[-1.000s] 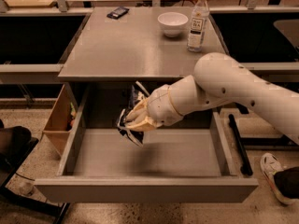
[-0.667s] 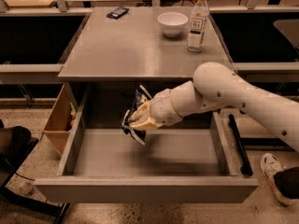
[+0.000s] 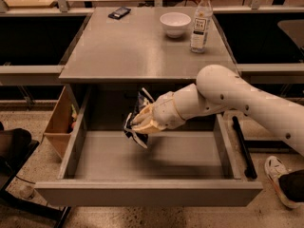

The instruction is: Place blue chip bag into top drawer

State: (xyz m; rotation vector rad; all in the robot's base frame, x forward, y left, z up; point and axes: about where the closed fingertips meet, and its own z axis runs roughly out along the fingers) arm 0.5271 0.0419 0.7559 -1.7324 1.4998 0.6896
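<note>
The top drawer (image 3: 147, 193) of the grey cabinet is pulled wide open, its flat front toward me. My gripper (image 3: 142, 121) reaches in from the right on a white arm and is opening around the blue chip bag (image 3: 136, 124), a crumpled dark navy bag with white edges. The bag hangs tilted inside the drawer's space, a little above the drawer floor, left of its middle. The cream fingers (image 3: 147, 125) cover part of the bag.
On the cabinet top (image 3: 123, 51) stand a white bowl (image 3: 175, 23), a clear water bottle (image 3: 201, 23) and a small flat black object (image 3: 119, 13). A light wooden box (image 3: 61, 122) hangs left of the drawer. A shoe (image 3: 281, 179) shows at the lower right.
The arm has shifted a little to the right and deeper over the drawer, its gripper now opening around the bag; the bag sits a little closer to the drawer floor.
</note>
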